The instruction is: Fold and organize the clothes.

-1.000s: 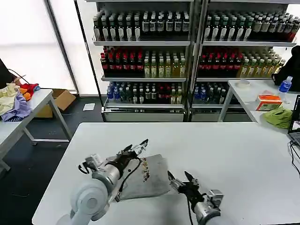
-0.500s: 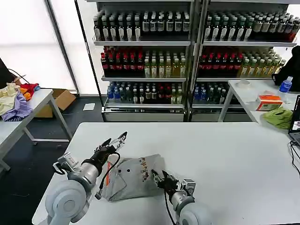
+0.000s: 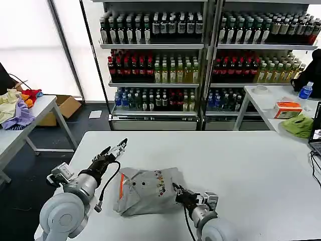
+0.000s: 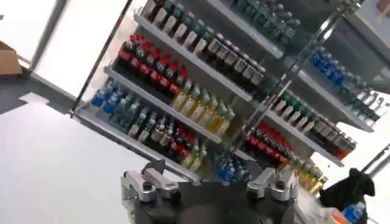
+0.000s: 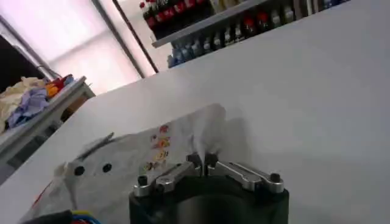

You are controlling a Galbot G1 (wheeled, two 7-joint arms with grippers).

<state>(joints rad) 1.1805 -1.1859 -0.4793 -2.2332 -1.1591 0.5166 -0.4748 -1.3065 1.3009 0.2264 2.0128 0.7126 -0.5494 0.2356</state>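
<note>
One of the clothes, a light grey shirt (image 3: 145, 190), lies bunched on the white table (image 3: 241, 165), with an orange-red stripe (image 3: 122, 182), two dark buttons and a multicolour print facing up. My right gripper (image 3: 178, 193) is shut on the shirt's right-hand edge; in the right wrist view the grey shirt (image 5: 128, 164) rises as a pinched fold between the fingertips of the right gripper (image 5: 203, 161). Left of the shirt and off the cloth, my left gripper (image 3: 117, 146) hovers open. The left wrist view has the left gripper (image 4: 213, 170) spread wide, nothing in it.
Drink shelves (image 3: 200, 55) stand behind the table. A side table at the left carries a heap of coloured cloth (image 3: 15, 108). Another table at the right holds a green cloth (image 3: 298, 124), an orange box (image 3: 287, 109) and a bottle. The white table stretches bare to the right.
My left gripper has drawn back leftward off the shirt. The shirt has shifted slightly right and turned up its stripe and buttons. My right gripper has closed on its right edge.
</note>
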